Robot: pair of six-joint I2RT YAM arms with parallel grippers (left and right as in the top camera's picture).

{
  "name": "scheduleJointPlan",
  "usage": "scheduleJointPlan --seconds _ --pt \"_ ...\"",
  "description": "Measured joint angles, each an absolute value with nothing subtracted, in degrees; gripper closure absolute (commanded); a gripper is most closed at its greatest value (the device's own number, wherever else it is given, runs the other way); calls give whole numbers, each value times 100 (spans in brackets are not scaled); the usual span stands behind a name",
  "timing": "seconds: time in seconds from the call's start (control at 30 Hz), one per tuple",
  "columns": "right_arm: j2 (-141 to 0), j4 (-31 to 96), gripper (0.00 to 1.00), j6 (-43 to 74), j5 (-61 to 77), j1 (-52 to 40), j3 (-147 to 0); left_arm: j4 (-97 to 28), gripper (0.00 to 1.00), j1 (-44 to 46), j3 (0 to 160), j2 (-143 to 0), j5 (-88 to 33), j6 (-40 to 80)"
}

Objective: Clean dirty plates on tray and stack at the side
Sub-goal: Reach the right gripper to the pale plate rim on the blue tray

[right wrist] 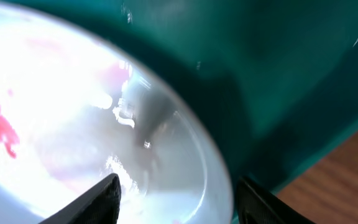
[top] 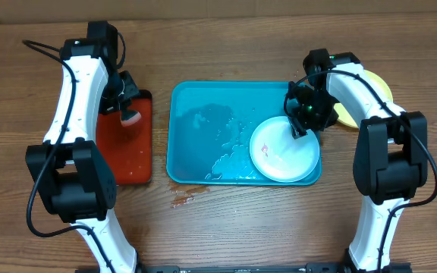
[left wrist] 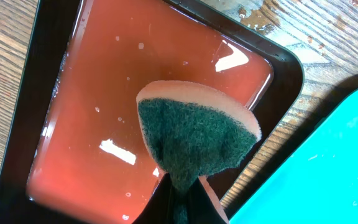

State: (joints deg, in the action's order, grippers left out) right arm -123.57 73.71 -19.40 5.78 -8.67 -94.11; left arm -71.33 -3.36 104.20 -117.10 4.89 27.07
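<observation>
A pale plate [top: 279,155] with whitish centre and small red smears lies in the right part of the light-blue tray [top: 203,114]. My right gripper [top: 302,120] is open over its far right rim. In the right wrist view the fingers [right wrist: 179,196] straddle the plate's rim [right wrist: 73,124], with a red smear [right wrist: 2,127] on the plate. A yellow-green plate [top: 383,85] lies on the table right of the tray, partly hidden by the right arm. My left gripper [top: 127,102] is shut on a green-and-pink sponge [left wrist: 197,130] above the red tray [left wrist: 104,93].
The red black-rimmed tray [top: 127,159] holds a film of water, left of the blue tray. Water pools on the blue tray's floor [top: 226,129]. A small wet spill [top: 184,201] lies on the wooden table in front of the blue tray.
</observation>
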Motion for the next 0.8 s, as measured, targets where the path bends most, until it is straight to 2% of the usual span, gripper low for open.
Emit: scheduleJointPlan --seconds 0.2,0.57,0.6,0.73,0.8 --pt "-12357 7784 48 -1468 714 -867 -9393 -7133 96 -336 10420 -11710 489 2707" --pt "-12355 7588 43 -856 812 -867 -8770 -7133 96 -333 10420 -11710 489 2707" --pt "-12355 7599 46 -777 819 -867 -8764 -7133 96 -333 10420 -11710 489 2707" --pt "-12352 7531 81 -425 856 -864 -8744 -7072 96 -305 10420 -11710 303 2589" --pt "-12352 7430 85 -231 915 -862 -8724 -6997 96 -268 10420 -11710 75 2394"
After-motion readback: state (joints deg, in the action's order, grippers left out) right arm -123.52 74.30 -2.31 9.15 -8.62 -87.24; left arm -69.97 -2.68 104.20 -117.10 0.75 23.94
